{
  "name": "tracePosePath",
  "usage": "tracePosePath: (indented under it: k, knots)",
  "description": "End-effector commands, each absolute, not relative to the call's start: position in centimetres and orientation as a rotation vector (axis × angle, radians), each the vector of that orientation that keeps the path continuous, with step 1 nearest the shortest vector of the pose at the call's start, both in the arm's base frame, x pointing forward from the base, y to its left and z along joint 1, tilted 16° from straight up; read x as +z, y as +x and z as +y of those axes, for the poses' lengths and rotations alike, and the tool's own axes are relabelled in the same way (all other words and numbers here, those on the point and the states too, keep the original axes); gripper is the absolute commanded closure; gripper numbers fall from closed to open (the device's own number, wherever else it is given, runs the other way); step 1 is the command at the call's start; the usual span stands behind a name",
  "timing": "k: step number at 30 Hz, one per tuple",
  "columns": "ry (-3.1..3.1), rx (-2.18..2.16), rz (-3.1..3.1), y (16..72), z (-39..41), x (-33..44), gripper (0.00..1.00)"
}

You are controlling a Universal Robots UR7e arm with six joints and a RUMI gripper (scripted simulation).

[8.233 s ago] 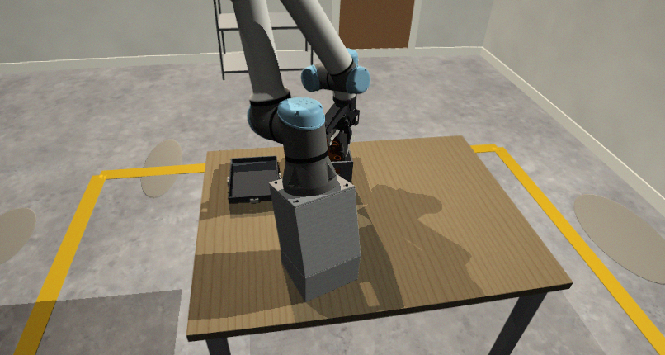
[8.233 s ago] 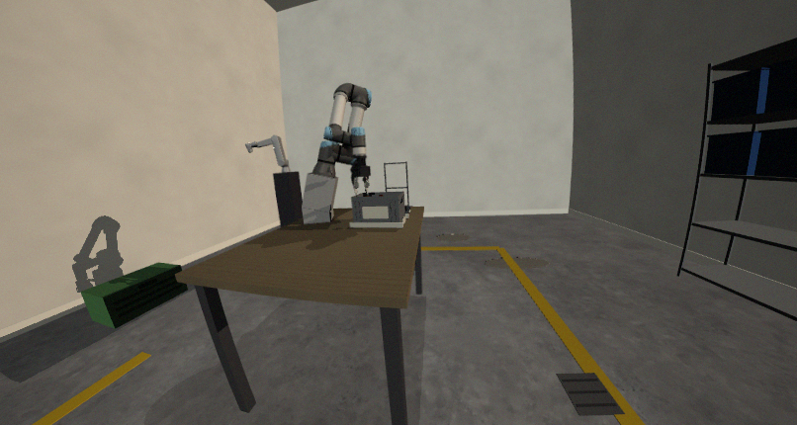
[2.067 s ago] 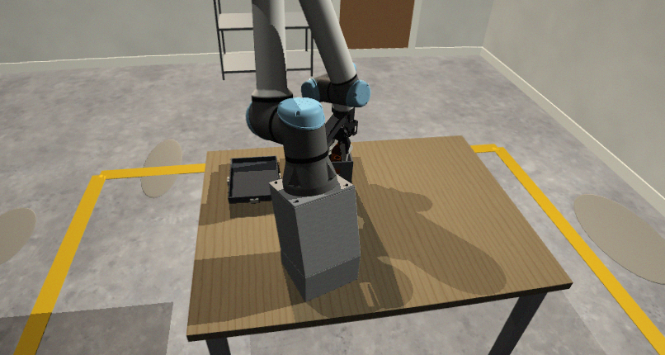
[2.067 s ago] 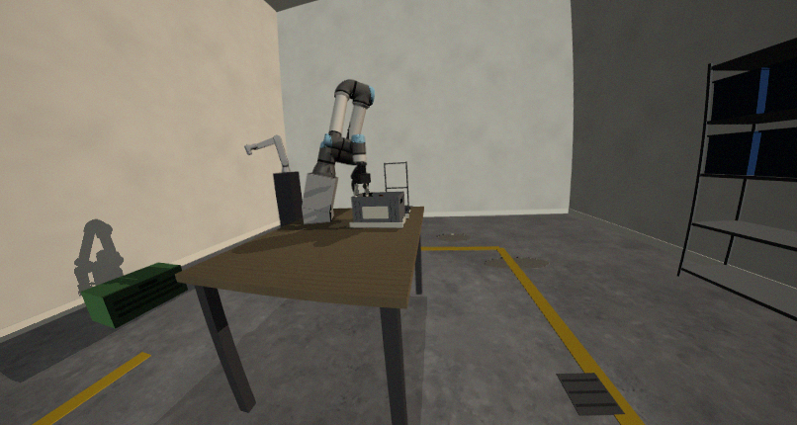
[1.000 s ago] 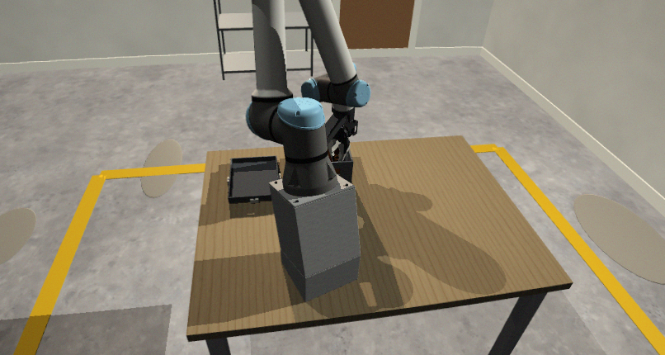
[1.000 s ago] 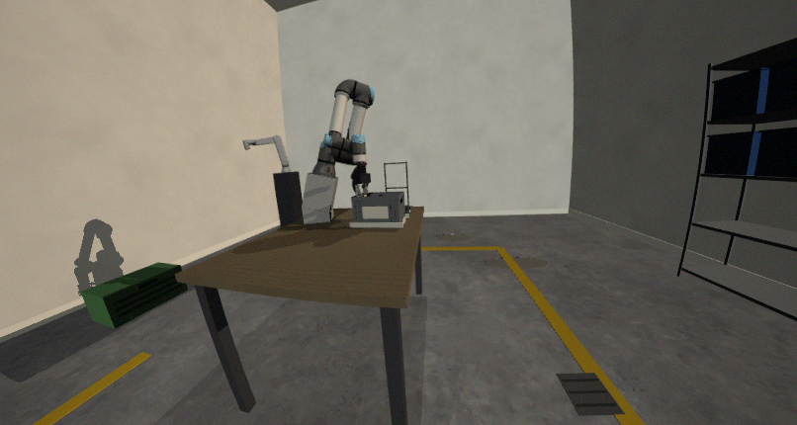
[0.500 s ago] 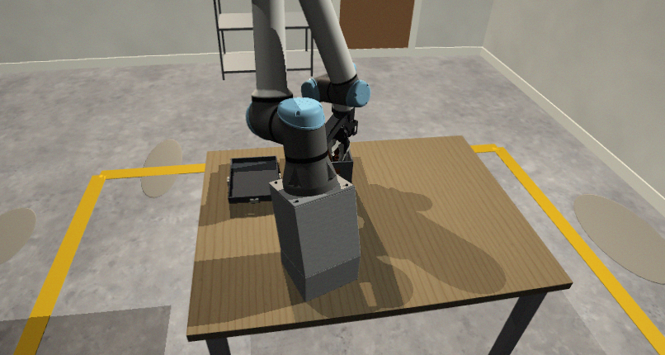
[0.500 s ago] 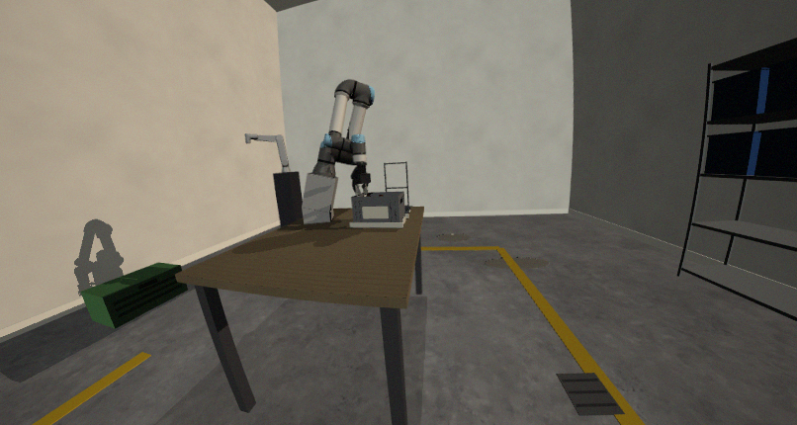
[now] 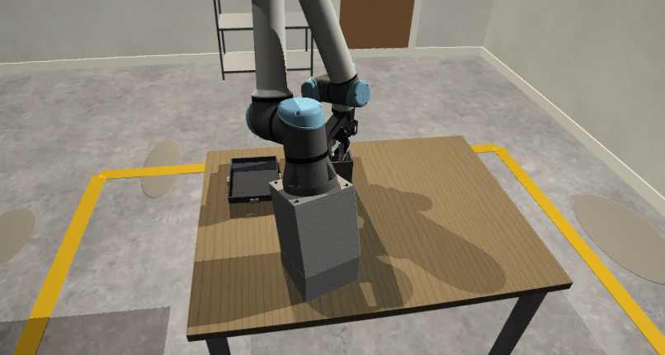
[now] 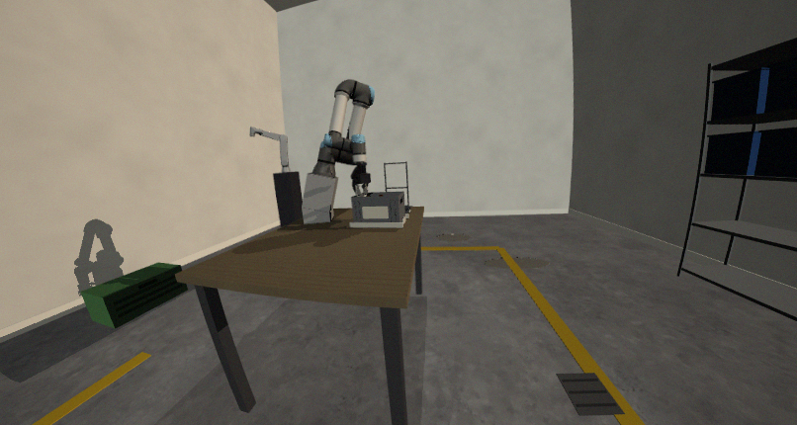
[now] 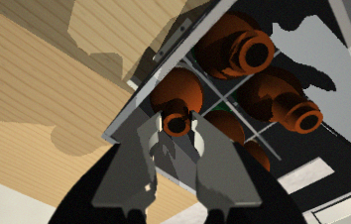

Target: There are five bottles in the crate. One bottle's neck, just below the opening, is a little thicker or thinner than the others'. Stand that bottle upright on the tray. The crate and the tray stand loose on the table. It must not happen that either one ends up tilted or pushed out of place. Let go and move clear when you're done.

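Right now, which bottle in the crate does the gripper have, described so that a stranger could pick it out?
On the wooden table, find the dark crate just beyond the arm's grey pedestal. In the wrist view, the brown bottle stands in the cell at the crate's edge nearest the bare wood. Only its neck sits between the gripper fingers.

Brown bottles [image 11: 175, 94] in a dark grey crate [image 11: 304, 84] on a wood-grained table [image 9: 441, 203].
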State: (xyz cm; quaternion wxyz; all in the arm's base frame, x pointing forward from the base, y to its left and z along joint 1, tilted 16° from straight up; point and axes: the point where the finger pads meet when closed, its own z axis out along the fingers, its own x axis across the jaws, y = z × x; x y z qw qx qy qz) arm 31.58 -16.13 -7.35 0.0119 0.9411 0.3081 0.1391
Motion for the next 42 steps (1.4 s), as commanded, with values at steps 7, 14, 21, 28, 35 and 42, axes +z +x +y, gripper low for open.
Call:
tracePosePath:
  k: [7,14,21,28,35,42]
  knots:
    - [2.933,0.434,0.96,31.59,-16.16,-7.33,1.0]
    - [2.933,0.434,0.96,31.59,-16.16,-7.33,0.62]
    - [2.933,0.434,0.96,31.59,-16.16,-7.33,0.62]
    - [2.933,0.434,0.96,31.59,-16.16,-7.33,0.62]
    - [2.933,0.434,0.96,31.59,-16.16,-7.33,0.62]
    - [2.933,0.434,0.96,31.59,-16.16,-7.33,0.62]
